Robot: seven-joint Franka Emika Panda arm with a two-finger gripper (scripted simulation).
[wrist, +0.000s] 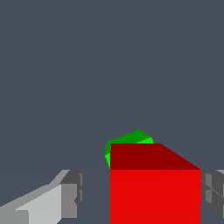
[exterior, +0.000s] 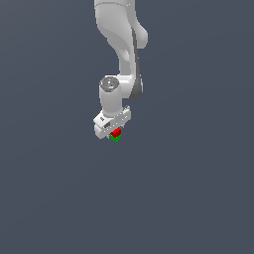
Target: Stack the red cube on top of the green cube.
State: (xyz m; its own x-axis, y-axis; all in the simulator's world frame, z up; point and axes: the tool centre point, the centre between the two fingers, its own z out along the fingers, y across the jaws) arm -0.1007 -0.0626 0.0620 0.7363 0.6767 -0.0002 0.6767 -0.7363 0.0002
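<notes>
Near the middle of the exterior view, the white arm [exterior: 121,44] is seen reaching down from the upper edge, with its hand [exterior: 115,132] lowered over a plain dark grey-blue worktop [exterior: 188,188]. Directly under the hand, the red cube [exterior: 116,132] is seen, and a sliver of the green cube [exterior: 116,138] shows just beneath it. In that view the red cube appears to sit on top of the green one, though the two are so small that contact cannot be confirmed from it alone.

From the wrist view, the red cube [wrist: 155,192] is shown large and close, filling the space between the two fingers. One finger [wrist: 65,197] is seen as a pale grey block standing clear of the cube, with a strip of dark worktop visible between its pad and the red face. The other finger [wrist: 214,188] is shown at the picture's edge, just beside the cube's opposite face; whether it touches cannot be told. The hand is therefore spread, and the red cube is not pinched.

Behind the red cube's top face, part of the green cube [wrist: 131,138] is seen, turned at a slightly different angle, so that a corner of it juts out past the red cube. Most of the green cube is hidden by the red one.
</notes>
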